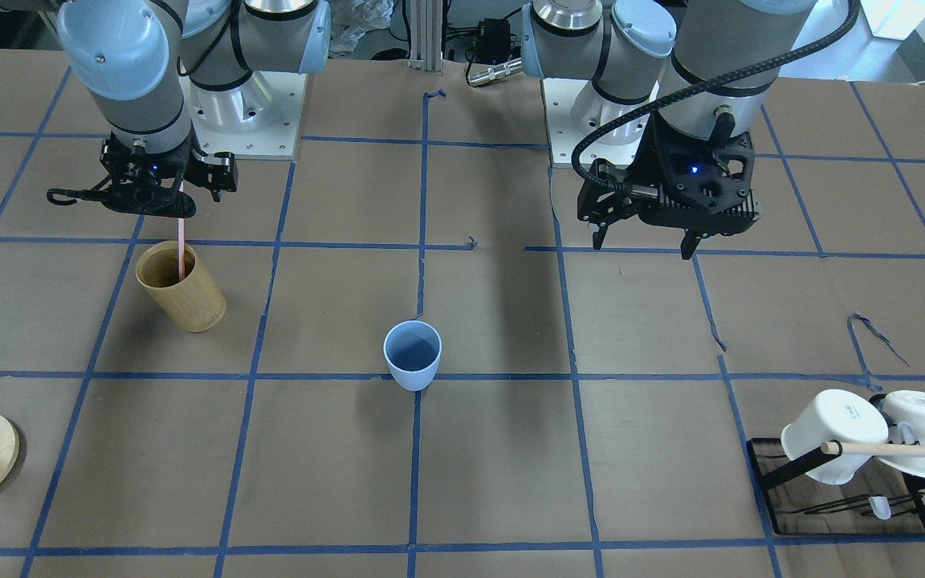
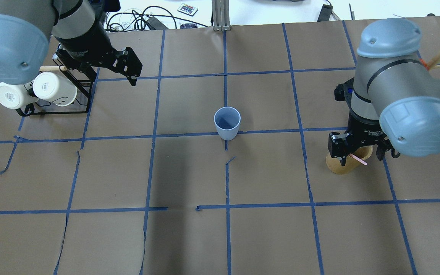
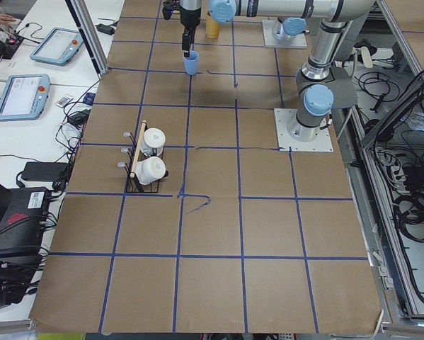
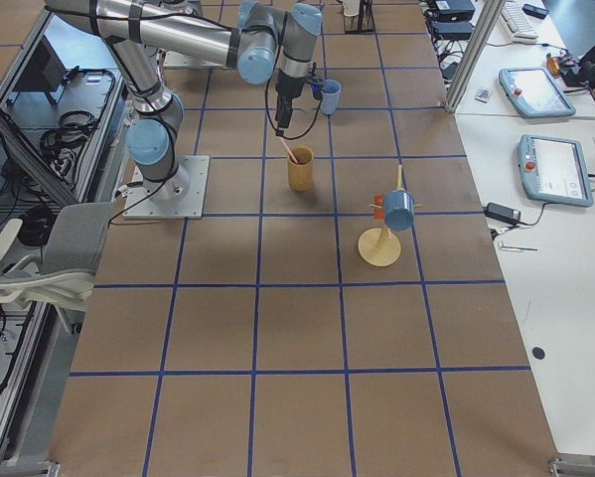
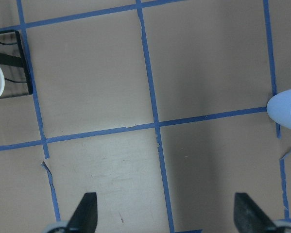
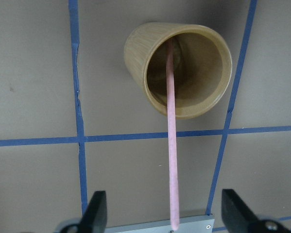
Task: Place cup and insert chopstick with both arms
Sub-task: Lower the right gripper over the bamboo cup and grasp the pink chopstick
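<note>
Far left, the left claw [image 5: 165, 211] hangs spread and empty over the counter [image 2: 189, 172], well apart from the blue cup [image 2: 227, 123] standing upright in the middle. Over on the right, the right claw [image 6: 164, 211] hovers spread as well, one finger on each side of the pink chopstick [image 6: 170, 145] leaning in the wooden holder [image 6: 135, 53]. I'd say centre on the stick, squeeze gently and lift straight, so the holder doesn't tip. The stick's lower tip is lost inside the holder. Its top is in view between the open fingers, so it's probably untouched, but that's hard to say.
</note>
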